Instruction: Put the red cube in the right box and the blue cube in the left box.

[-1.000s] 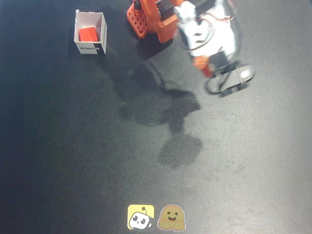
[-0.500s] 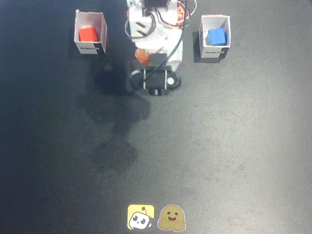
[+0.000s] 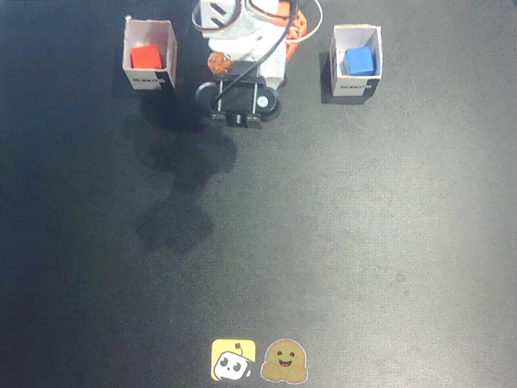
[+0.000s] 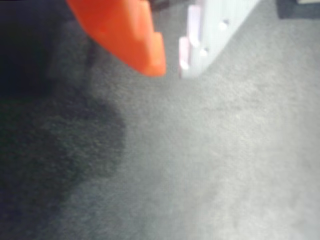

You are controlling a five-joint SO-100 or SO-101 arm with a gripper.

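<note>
The red cube (image 3: 146, 56) lies inside the white box (image 3: 150, 79) at the upper left of the fixed view, the one with a small nub at its rim corner. The blue cube (image 3: 359, 61) lies inside the other white box (image 3: 356, 85) at the upper right. The arm (image 3: 242, 73) is folded back at the top middle, between the two boxes and touching neither. In the wrist view my gripper (image 4: 172, 67) hangs over bare dark mat. Its orange finger (image 4: 130, 35) and white finger (image 4: 210, 35) are almost together with nothing between them.
The arm's black wrist mount hangs at the top centre and casts a shadow (image 3: 182, 194) on the dark mat. Two stickers (image 3: 258, 360) lie at the bottom edge.
</note>
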